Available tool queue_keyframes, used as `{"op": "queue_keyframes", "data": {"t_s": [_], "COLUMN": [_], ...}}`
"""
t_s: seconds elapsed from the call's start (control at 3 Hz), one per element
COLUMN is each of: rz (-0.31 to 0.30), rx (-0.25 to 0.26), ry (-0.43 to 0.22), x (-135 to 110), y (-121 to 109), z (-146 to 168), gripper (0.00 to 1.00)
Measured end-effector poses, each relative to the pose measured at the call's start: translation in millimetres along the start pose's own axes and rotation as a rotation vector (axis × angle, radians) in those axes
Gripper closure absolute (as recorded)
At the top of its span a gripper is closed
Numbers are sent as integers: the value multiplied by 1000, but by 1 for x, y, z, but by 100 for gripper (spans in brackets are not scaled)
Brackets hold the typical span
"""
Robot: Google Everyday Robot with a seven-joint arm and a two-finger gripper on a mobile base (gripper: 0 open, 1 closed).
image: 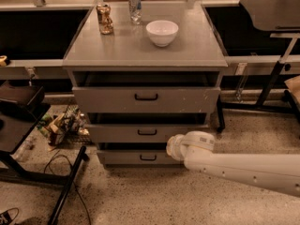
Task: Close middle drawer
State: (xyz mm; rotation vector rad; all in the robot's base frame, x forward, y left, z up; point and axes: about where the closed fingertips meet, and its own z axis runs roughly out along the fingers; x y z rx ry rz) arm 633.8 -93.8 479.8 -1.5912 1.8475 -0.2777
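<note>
The middle drawer [117, 133] is the grey front with a small black handle [147, 132] between the top drawer [108, 100] and the bottom drawer [122, 157]. A dark gap shows above its front panel. My gripper [171, 147], at the end of the white arm [243, 168], is drawn back from the lower right part of the middle drawer's front, right of the handle and overlapping the bottom drawer's right end. The inside of the middle drawer is hidden.
On the cabinet top [197, 50] stand a white bowl [162, 32], a can [135, 5] and a brown can [105, 18]. A black stand [28, 125] and clutter [61, 125] lie left on the floor. A table leg [272, 78] stands at the right.
</note>
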Motion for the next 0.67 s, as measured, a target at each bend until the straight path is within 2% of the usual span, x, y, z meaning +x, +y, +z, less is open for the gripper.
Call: {"op": "queue_keyframes", "data": {"t_s": [0.33,0.67], "rz": [-15,-39], "rx": [8,69], "ry": [130,216], "x": [0,-11], "y": [17,24], "z": [-84,-166], "gripper": [100,100]}}
